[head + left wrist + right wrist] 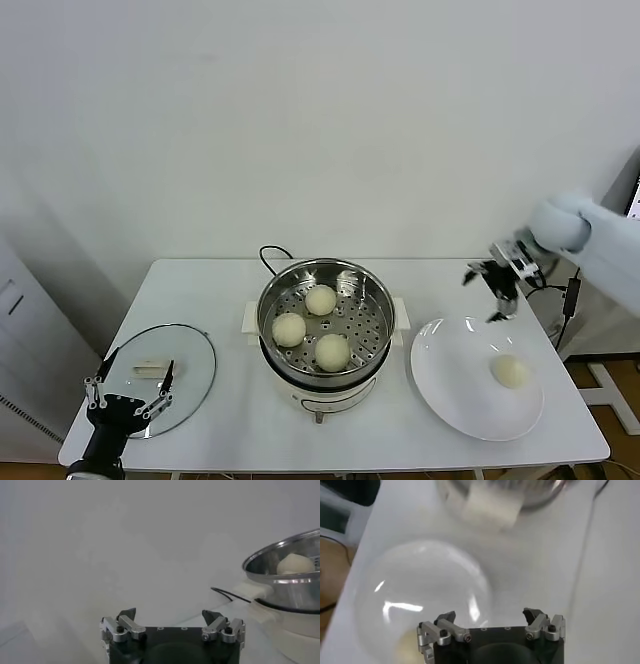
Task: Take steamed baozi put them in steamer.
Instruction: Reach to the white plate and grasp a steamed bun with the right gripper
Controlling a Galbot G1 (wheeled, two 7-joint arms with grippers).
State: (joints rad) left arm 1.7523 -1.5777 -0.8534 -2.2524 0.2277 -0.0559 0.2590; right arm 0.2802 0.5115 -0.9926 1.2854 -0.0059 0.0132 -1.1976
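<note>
The steel steamer (372, 290) stands mid-table on its cream base and holds three pale baozi (320, 299), (289, 329), (332, 352) on the perforated tray. Another baozi (510, 371) lies on the white plate (455, 385) to the right. My right gripper (492, 291) hovers open and empty above the plate's far edge, apart from that bun; in the right wrist view the gripper (490, 616) looks down on the plate (420, 600). My left gripper (130, 390) rests open at the table's front left, over the glass lid. The left wrist view shows the gripper (170, 615) empty and the steamer (295, 587) off to the side.
A round glass lid (190, 370) with a white handle (150, 368) lies at the front left. The steamer's black cord (268, 255) loops behind it. The table ends just right of the plate, with a white frame and cables beyond.
</note>
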